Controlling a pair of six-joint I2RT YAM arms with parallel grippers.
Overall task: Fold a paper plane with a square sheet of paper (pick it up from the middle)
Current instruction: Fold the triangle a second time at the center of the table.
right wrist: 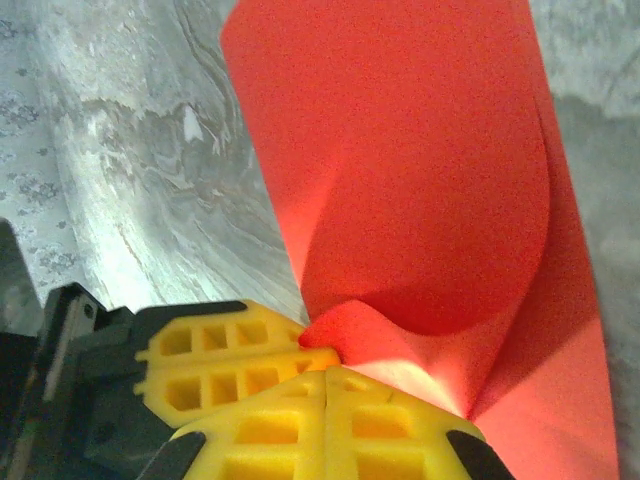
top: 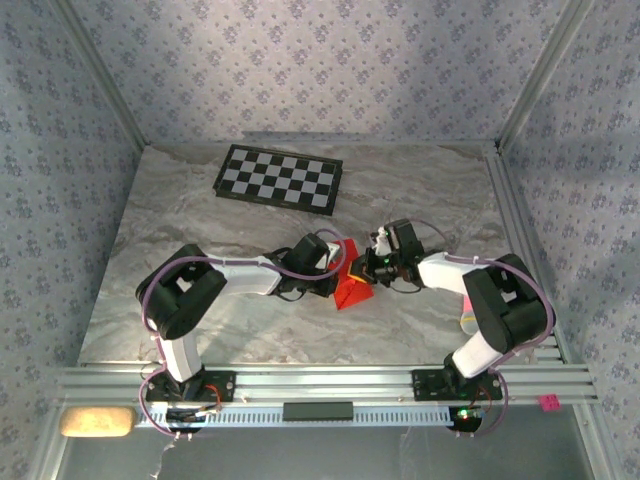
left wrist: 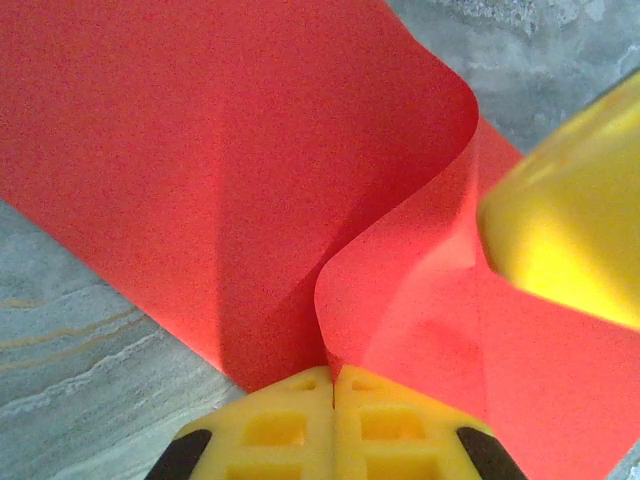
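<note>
The square sheet of paper (top: 352, 290) is bright red and lies near the table's middle, between my two grippers. It is bent up into a curved hump rather than lying flat. My left gripper (top: 340, 272) is shut on one edge of the sheet (left wrist: 250, 180), its yellow fingertips (left wrist: 333, 372) pressed together with the paper between them. From the other side my right gripper (top: 366, 270) is shut on the sheet (right wrist: 420, 170) as well, right beside the left one's fingers (right wrist: 230, 360). The right finger (left wrist: 570, 230) looms at the edge of the left wrist view. The paper plane is not yet made.
A black-and-white checkerboard (top: 279, 178) lies at the back of the marble table (top: 200, 330). Metal rails run along the front edge (top: 320, 382), with a beige pad (top: 96, 421) at the front left. Patterned walls enclose the table on three sides.
</note>
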